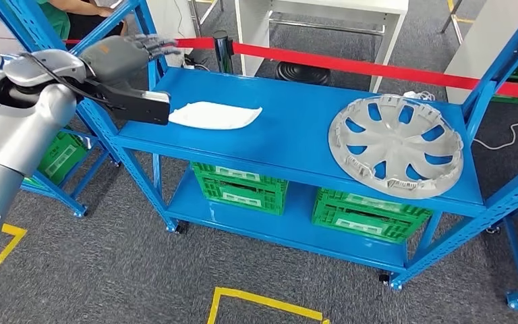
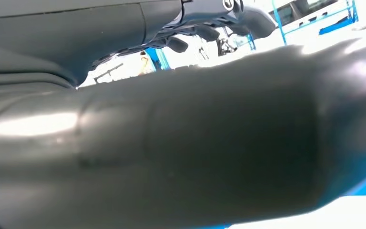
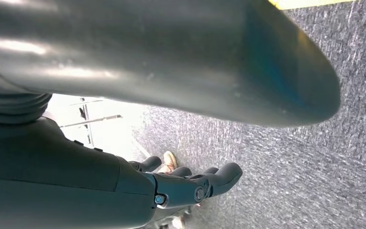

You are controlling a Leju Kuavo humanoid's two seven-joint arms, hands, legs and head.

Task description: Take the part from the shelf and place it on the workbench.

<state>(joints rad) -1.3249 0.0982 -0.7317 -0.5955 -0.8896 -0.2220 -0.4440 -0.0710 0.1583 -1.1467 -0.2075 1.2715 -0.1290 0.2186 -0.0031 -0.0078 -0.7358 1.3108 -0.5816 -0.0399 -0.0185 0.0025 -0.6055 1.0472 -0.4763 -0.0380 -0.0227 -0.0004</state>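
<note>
The robot's silver left arm (image 1: 13, 128) comes in from the left and reaches up toward the corner of the blue shelf (image 1: 297, 128). At its end, the left hand (image 1: 131, 54) is raised above the shelf's left end. Its dark fingers (image 1: 154, 46) are stretched out and a little apart, and there is nothing in them. They point toward the red tape (image 1: 351, 65) that runs behind the shelf. A black flat piece on the wrist (image 1: 138, 104) sits just next to a white part (image 1: 214, 115), but I cannot tell if they touch.

The white part lies flat on the top board of the shelf, near the left end. It is long, with a pointed tip.

Further right on the same board lies a big round grey wheel cover (image 1: 396, 145) with holes in it. It is well apart from the white part.

Under the top board, two green crates (image 1: 243, 189) stand side by side on the lower board. Another green crate (image 1: 57, 158) sits at the far left, behind the arm. Yellow tape (image 1: 263, 300) marks the grey floor in front.

The right hand (image 3: 190, 186) hangs down over the grey carpet (image 3: 314, 157). Its fingers are loosely bent and hold nothing. A person's shoe (image 3: 169, 162) shows on the carpet just past the fingers.
</note>
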